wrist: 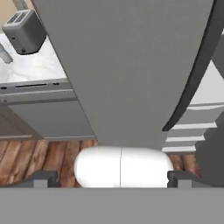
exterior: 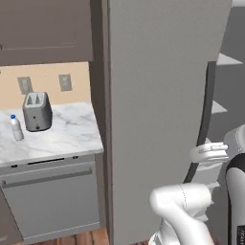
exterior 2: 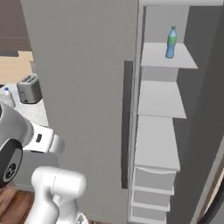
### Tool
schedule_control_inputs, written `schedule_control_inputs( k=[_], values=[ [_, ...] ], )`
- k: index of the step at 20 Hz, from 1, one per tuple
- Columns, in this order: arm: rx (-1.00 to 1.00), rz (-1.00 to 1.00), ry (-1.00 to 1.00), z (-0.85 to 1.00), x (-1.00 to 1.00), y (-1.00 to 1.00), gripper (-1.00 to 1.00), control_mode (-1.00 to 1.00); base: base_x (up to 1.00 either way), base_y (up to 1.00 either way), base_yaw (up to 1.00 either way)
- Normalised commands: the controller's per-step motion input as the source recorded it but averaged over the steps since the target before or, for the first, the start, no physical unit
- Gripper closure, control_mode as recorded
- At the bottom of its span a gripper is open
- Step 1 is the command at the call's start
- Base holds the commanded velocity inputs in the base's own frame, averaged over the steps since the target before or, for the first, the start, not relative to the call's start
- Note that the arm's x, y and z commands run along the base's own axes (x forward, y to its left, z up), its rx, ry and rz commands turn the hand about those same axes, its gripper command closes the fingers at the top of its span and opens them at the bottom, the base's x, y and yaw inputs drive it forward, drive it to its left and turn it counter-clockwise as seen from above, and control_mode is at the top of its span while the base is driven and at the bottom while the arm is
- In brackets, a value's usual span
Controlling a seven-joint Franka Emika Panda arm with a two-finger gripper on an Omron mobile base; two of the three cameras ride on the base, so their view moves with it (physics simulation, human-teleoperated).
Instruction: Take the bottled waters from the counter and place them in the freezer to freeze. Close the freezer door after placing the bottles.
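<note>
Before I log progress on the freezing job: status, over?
Pincer open, empty. Blue bottle on top freezer shelf; white bottle on counter by toaster. Freezer door ajar.

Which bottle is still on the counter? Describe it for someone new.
Find the white marble counter left of the tall grey freezer. Beside the grey toaster stands the white bottle: blue-capped, shorter than the toaster, unlike the blue bottle shelved inside.

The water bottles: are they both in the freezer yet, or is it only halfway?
Halfway. The blue bottle already stands on an upper freezer shelf. The white bottle is on the counter beside the toaster. The gripper is open and empty; the freezer door isn't closed.
</note>
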Motion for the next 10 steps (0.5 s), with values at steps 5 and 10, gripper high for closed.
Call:
schedule_control_inputs(
  k=[5,10],
  values=[
    [0.0,0.0,0.0,0.0,0.0,0.0,-1.0,1.0,-0.01,1.0,0.07],
    [0.0,0.0,0.0,0.0,0.0,0.0,-1.0,1.0,0.0,1.0,0.08]
  ],
)
